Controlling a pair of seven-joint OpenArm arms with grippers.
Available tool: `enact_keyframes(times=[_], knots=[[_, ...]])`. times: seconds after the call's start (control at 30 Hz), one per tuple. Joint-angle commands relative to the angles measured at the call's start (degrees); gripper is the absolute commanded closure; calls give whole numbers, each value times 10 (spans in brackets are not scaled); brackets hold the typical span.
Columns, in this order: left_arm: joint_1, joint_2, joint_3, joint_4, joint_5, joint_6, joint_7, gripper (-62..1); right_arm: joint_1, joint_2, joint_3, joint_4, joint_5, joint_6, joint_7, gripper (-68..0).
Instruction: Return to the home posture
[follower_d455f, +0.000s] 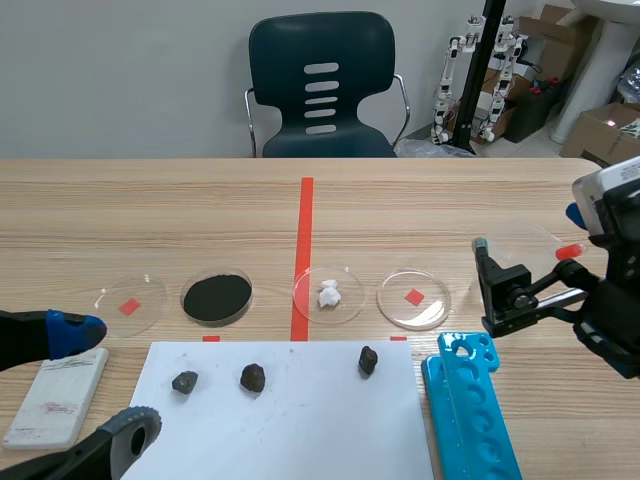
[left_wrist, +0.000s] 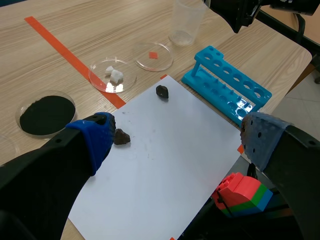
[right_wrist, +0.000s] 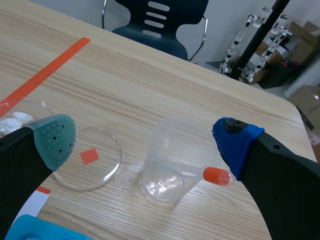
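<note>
My left gripper (follower_d455f: 105, 383) hangs open at the near left, over the left edge of a white paper sheet (follower_d455f: 290, 415). In the left wrist view its fingers (left_wrist: 95, 137) spread wide above the sheet (left_wrist: 165, 165) and a dark rock (left_wrist: 121, 137). My right gripper (follower_d455f: 585, 225) is raised at the right. In the right wrist view it stands open (right_wrist: 144, 141) above a clear beaker (right_wrist: 172, 160), which holds a tube with an orange cap (right_wrist: 216, 175). Nothing is held.
Three dark rocks (follower_d455f: 253, 377) lie on the sheet. Several petri dishes line up behind it: one with black powder (follower_d455f: 216, 297), one with white lumps (follower_d455f: 329, 294). A blue tube rack (follower_d455f: 470, 400) lies near right, a white block (follower_d455f: 58, 395) near left, a chair (follower_d455f: 320, 85) beyond.
</note>
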Motion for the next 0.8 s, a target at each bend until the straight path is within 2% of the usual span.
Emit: enact_keyframes(times=[0.0, 0.17, 0.57, 0.67, 0.77], knots=[[-2, 3, -2, 7, -6, -2, -8, -525, 3, 5, 2, 6, 6, -2, 9, -569], [-2, 3, -2, 7, -6, -2, -8, -525, -38, 9, 2, 44, 4, -2, 9, -569], [-2, 3, -2, 7, -6, -2, -8, -525, -218, 90, 3, 201, 4, -2, 19, -569], [-2, 3, -2, 7, -6, -2, -8, -525, -274, 108, 3, 229, 4, -2, 49, -569], [-2, 3, -2, 7, -6, -2, -8, -525, -329, 124, 3, 243, 3, -2, 113, -569]])
